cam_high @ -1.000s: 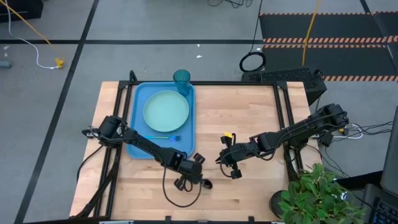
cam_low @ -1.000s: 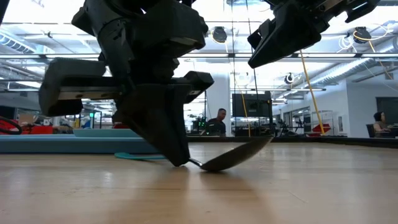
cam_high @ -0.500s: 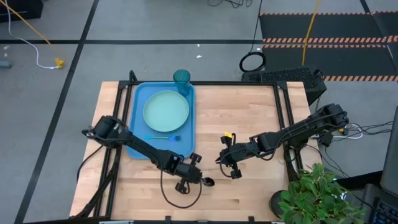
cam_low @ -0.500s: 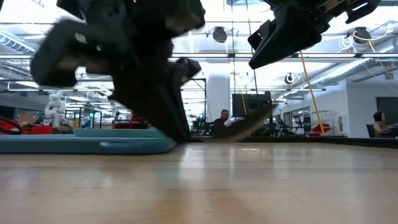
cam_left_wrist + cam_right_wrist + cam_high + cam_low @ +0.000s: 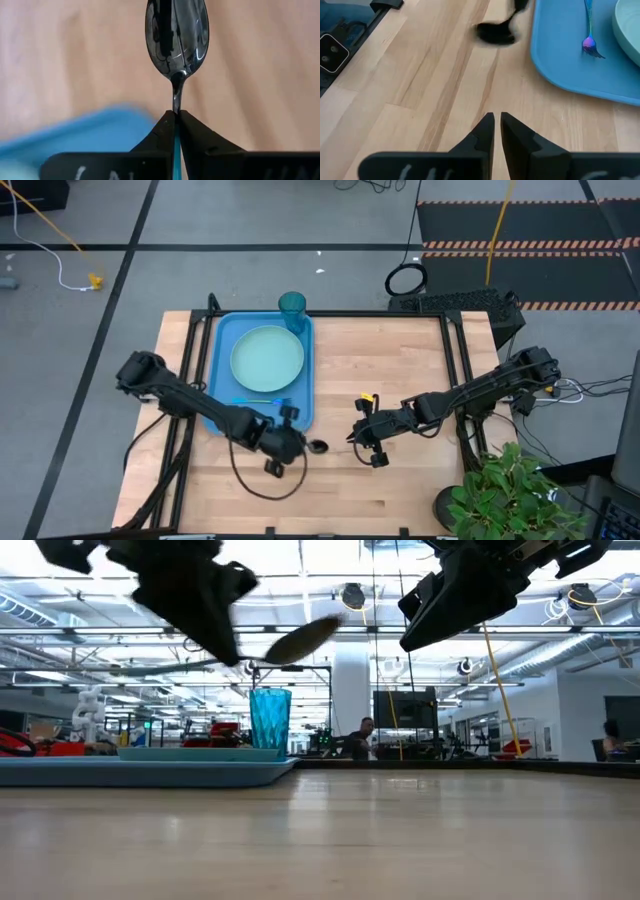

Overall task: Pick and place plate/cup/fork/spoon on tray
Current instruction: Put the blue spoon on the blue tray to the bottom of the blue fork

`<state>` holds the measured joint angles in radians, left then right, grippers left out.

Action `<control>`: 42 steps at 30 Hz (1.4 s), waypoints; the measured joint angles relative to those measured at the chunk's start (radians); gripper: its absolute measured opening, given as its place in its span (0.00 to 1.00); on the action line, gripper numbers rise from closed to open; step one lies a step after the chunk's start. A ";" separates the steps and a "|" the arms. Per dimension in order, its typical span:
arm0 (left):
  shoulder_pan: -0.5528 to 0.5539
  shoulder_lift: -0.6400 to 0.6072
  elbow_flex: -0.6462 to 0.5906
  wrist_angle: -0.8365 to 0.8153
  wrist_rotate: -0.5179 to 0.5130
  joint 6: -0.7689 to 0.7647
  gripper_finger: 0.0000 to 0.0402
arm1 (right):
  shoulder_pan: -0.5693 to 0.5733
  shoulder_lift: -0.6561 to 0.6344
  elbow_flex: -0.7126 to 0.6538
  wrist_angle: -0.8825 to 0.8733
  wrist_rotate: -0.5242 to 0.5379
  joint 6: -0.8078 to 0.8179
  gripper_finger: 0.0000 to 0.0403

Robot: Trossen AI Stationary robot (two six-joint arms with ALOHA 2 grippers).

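Above wood, glossy black-bowled spoon [image 5: 176, 42]

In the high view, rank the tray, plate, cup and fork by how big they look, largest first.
1. tray
2. plate
3. fork and cup: unsure. The fork looks longer but far slimmer, and the overhead angle shows the cup partly end-on.

Tray [image 5: 222, 412] on counter [image 5: 390, 370] left half; plate [image 5: 267, 360] in tray, cup [image 5: 292, 307] at far corner, fork [image 5: 262, 402] nearer than plate. Spoon [image 5: 312, 446] held above counter, just beside tray's near right corner.
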<state>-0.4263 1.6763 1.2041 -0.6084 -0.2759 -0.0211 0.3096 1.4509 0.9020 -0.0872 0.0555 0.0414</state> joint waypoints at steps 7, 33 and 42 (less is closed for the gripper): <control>0.011 -0.089 -0.023 -0.241 -0.111 -0.093 0.02 | 0.000 0.000 0.000 -0.002 0.000 0.025 0.06; 0.101 -0.174 -0.426 -0.063 -0.107 -0.164 0.02 | 0.000 0.000 0.000 0.005 0.004 0.026 0.06; 0.101 -0.173 -0.471 -0.031 -0.090 -0.173 0.07 | 0.000 0.000 0.000 0.005 0.004 0.026 0.06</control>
<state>-0.3256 1.5028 0.7335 -0.6398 -0.3659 -0.1937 0.3096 1.4506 0.9020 -0.0822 0.0597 0.0675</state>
